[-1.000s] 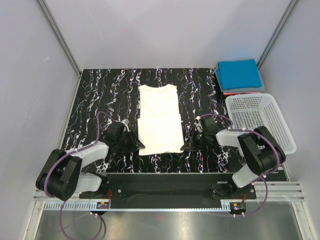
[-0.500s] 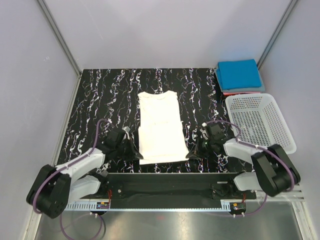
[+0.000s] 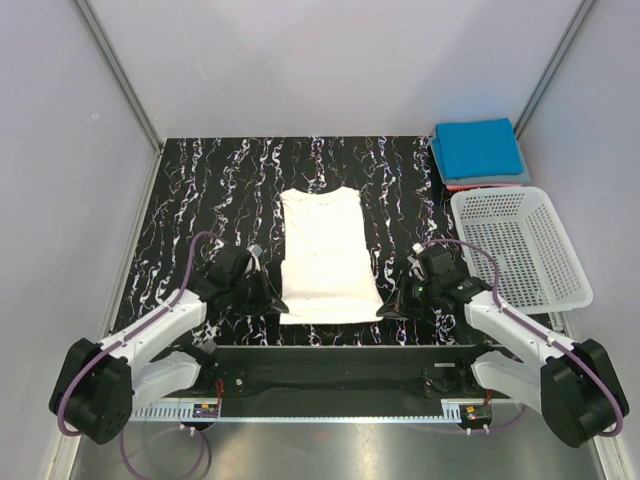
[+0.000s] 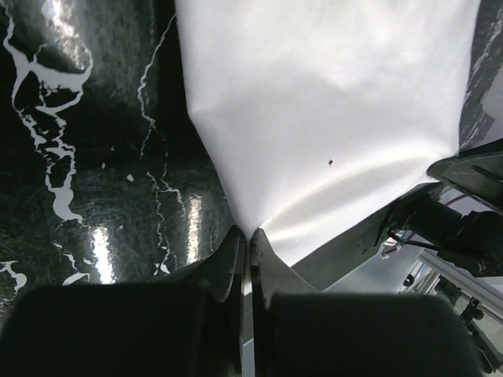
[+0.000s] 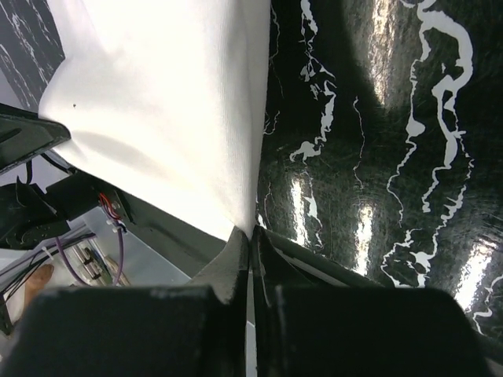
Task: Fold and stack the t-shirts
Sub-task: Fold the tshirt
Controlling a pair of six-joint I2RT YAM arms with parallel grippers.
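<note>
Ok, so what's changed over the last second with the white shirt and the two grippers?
The left gripper closed on the near left corner of the white t-shirt; the right gripper was already shut on the near right corner. Both pulled back, dragging the shirt toward the near edge of the table. The folded blue t-shirt and the basket stayed put.

A black tabletop (image 3: 200, 180) veined with white marbling sits between plain pale grey walls (image 3: 330, 60), aluminium posts (image 3: 118, 75) framing the corners (light glints off its glossy surface).
</note>
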